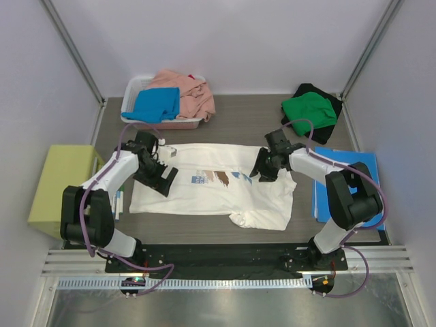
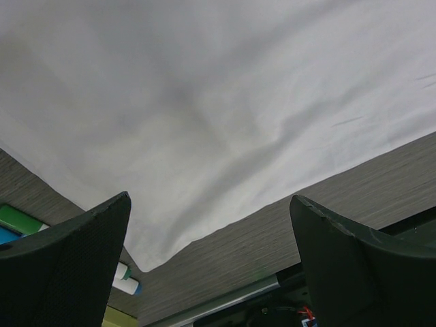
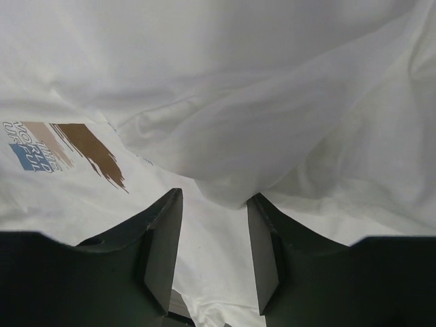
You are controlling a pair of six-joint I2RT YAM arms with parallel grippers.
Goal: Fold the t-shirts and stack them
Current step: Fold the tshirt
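The left pincer (image 2: 210, 197) gapes wide over the white shirt (image 1: 204, 197); the right pincer (image 3: 214, 195) stands parted at a fold. The grey wood-grain counter (image 1: 238, 126) sits between pale walls (image 1: 238, 41).

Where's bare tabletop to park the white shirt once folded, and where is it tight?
Bare table shows at the far edge, between the white basket and the green t-shirt. A thin strip runs between the white t-shirt and the black base plate. Crowded on the right by the blue folder.
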